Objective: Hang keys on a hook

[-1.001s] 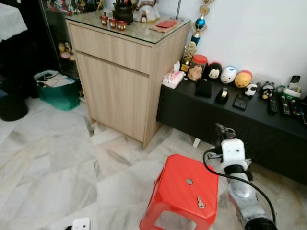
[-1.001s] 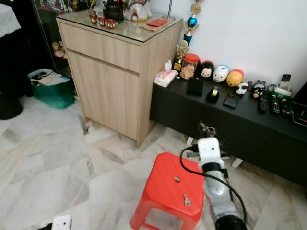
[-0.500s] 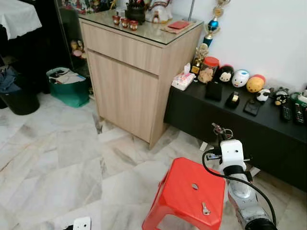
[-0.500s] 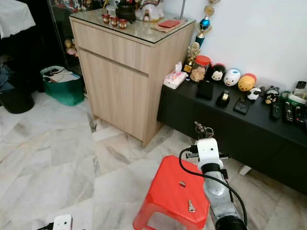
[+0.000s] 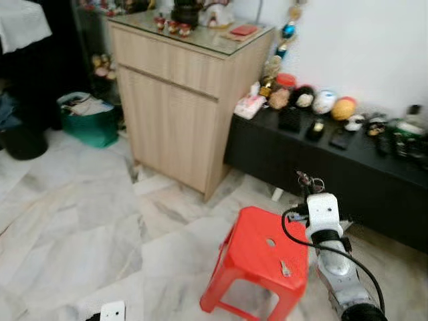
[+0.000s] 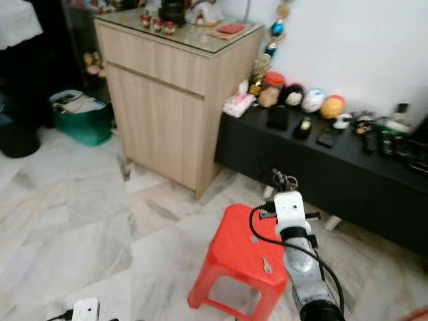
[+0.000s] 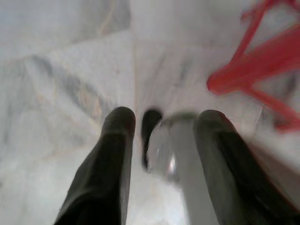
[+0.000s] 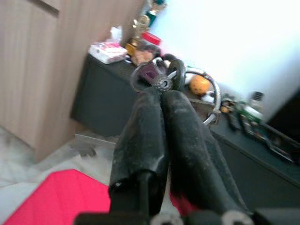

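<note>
1. Floor [image 5: 80, 221]: pale marble tile with grey veining, blurred in both eye views.
2. Red plastic stool [image 5: 257, 257]: stood on the floor, taken as landmark. A small hole lay at the centre of its seat; one loose key [image 5: 285, 268] lay flat on the seat near the edge closest to the robot.
3. Wooden cabinet [image 5: 180, 93]: behind the stool and to its left, against the white wall, with a glass top carrying small ornaments.
4. Low black console [image 5: 334, 160]: behind the stool, beside the cabinet, carrying a tissue pack, round toy figures and remote controls.
5. Green bag [image 5: 87, 120]: on the floor beyond the cabinet, well apart from the stool.
6. Right gripper [image 8: 165, 89]: raised just beside the stool's right rear corner, fingers pressed together on a bunch of keys [image 8: 187, 82]. The metal rings stood above the fingertips, clear of the stool.
7. Left gripper [image 7: 161, 126]: hanging idle over the floor, with a stool leg nearby; fingers spread apart, holding nothing.
</note>
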You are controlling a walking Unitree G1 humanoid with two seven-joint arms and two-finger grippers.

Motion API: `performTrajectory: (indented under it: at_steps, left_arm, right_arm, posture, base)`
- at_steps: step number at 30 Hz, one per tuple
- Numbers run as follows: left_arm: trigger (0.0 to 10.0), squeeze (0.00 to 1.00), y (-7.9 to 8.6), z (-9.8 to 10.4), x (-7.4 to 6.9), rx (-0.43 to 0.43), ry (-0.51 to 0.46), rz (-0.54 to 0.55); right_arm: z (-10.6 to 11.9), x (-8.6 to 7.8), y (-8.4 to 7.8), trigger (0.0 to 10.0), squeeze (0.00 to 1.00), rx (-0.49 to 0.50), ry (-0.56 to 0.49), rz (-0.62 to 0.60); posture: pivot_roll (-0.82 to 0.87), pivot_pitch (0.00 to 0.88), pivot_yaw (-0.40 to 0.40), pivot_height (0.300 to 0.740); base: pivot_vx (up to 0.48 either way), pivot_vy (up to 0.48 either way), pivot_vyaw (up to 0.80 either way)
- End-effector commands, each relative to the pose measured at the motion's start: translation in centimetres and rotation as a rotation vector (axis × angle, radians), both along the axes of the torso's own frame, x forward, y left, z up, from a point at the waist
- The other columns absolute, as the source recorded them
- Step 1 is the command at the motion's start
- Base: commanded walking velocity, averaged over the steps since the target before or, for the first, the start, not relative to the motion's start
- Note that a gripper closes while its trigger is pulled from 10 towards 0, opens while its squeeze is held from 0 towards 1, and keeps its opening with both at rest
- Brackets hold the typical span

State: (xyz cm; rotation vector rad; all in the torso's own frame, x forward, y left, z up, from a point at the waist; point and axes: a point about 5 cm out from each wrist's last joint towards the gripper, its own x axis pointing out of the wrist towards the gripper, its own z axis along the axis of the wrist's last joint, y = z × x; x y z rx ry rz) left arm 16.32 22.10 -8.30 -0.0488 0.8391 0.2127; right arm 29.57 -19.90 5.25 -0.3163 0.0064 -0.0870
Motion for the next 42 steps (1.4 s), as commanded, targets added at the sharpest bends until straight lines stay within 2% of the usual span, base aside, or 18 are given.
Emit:
performTrajectory:
  at_steps: [1,16,22,24,26,28,29,31,32,33,35,38,42]
  left_arm:
    - [10.0,0.00,-0.7,-0.8,-1.6,-0.024,0.054,0.003]
    - [10.0,0.00,-0.6,-0.8,-1.5,-0.012,0.054,-0.013]
    - [10.0,0.00,-0.6,-0.8,-1.5,-0.004,0.054,-0.016]
    - [10.0,0.00,-0.6,-0.8,-1.5,-0.004,0.054,-0.015]
    - [10.0,0.00,-0.6,-0.8,-1.5,-0.003,0.055,-0.014]
    - [10.0,0.00,-0.6,-0.8,-1.5,-0.003,0.055,-0.014]
    - [10.0,0.00,-0.5,-0.8,-1.5,-0.004,0.056,-0.016]
    - [10.0,0.00,-0.5,-0.8,-1.5,-0.004,0.057,-0.017]
    - [10.0,0.00,-0.5,-0.8,-1.5,-0.005,0.057,-0.020]
    - [10.0,0.00,-0.5,-0.8,-1.5,-0.005,0.057,-0.022]
    - [10.0,0.00,-0.5,-0.8,-1.5,-0.005,0.057,-0.023]
    - [10.0,0.00,-0.5,-0.8,-1.5,-0.006,0.054,-0.022]
    - [10.0,0.00,-0.6,-0.8,-1.5,-0.007,0.055,-0.022]
  right_arm:
    - [1.2,0.9,0.3,10.0,0.00,0.002,-0.044,0.009]
    - [1.3,1.1,-0.1,10.0,0.00,-0.007,-0.051,-0.027]
    - [1.1,1.0,-0.4,10.0,0.00,0.028,-0.041,-0.065]
    - [0.9,0.9,-0.9,10.0,0.00,0.063,-0.029,-0.098]
    - [0.4,0.5,-1.9,10.0,0.00,0.160,-0.013,-0.180]
    - [0.3,0.4,-2.2,10.0,0.00,0.188,-0.011,-0.201]
    - [0.0,0.2,-3.4,10.0,0.00,0.334,-0.007,-0.316]
    - [0.0,0.0,-4.1,10.0,0.00,0.376,-0.014,-0.370]
    - [0.8,0.4,-3.2,10.0,0.00,0.244,-0.042,-0.266]
    - [1.0,0.5,-2.8,10.0,0.00,0.227,-0.049,-0.232]
    - [1.1,0.6,-2.5,10.0,0.00,0.223,-0.053,-0.213]
    - [0.9,0.7,-2.2,10.0,0.00,0.273,-0.049,-0.232]
    - [0.9,0.7,-2.1,10.0,0.00,0.269,-0.047,-0.219]
  posture:
    - [0.08,0.000,-0.137,0.718]
    - [0.08,0.000,-0.131,0.718]
    - [0.08,0.000,-0.132,0.718]
    - [0.08,0.000,-0.133,0.718]
    - [0.08,0.000,-0.133,0.718]
    - [0.08,0.000,-0.133,0.718]
    - [0.08,0.000,-0.131,0.718]
    - [0.08,0.000,-0.129,0.718]
    - [0.07,0.000,-0.124,0.718]
    - [0.07,0.000,-0.124,0.718]
    - [0.07,0.000,-0.125,0.718]
    - [0.08,0.000,-0.133,0.718]
    - [0.08,0.000,-0.132,0.718]
  base:
    - [0.000,0.000,0.00]
    - [0.000,0.000,0.00]
    - [0.000,-0.041,0.00]
    - [0.000,-0.244,0.00]
    - [0.000,0.000,0.00]
    - [0.000,0.000,0.00]
    - [0.000,0.000,0.00]
    - [0.000,0.000,0.00]
    - [0.000,0.000,0.00]
    - [0.000,0.000,0.00]
    - [0.000,0.000,0.00]
    - [0.000,0.000,0.00]
    - [0.000,0.000,0.00]
